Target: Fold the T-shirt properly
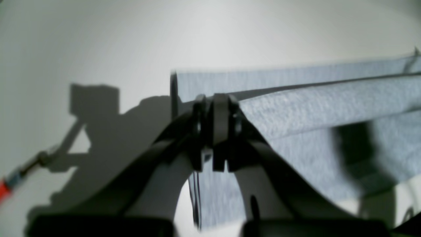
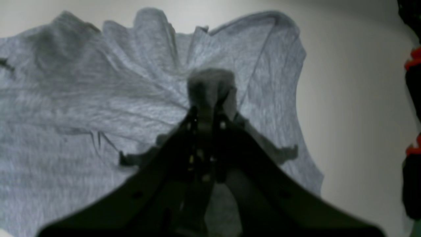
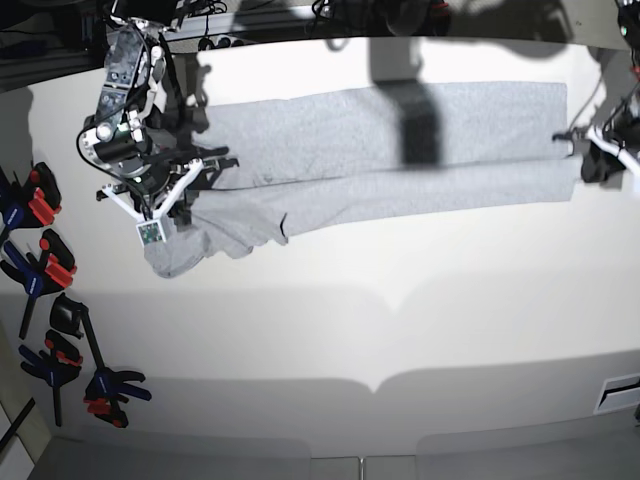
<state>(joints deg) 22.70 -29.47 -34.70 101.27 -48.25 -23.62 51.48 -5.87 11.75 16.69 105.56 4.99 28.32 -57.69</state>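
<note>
The light grey T-shirt (image 3: 380, 150) lies stretched lengthwise across the far part of the white table (image 3: 350, 330), plain side up. My left gripper (image 1: 217, 112) is shut on a corner of the shirt's edge (image 1: 329, 105) and holds a fold slightly lifted; in the base view it is at the far right (image 3: 588, 160). My right gripper (image 2: 205, 115) is shut on a pinched bunch of the shirt's cloth (image 2: 98, 98), with creases radiating from it. In the base view it is at the left (image 3: 172, 205), over the crumpled sleeve end. No lettering shows.
Several black and orange clamps (image 3: 40, 270) lie along the table's left edge; they also show at the right of the right wrist view (image 2: 412, 98). An orange-tipped tool (image 1: 10, 184) lies left of the left gripper. Cables and dark gear (image 3: 300, 15) line the back edge.
</note>
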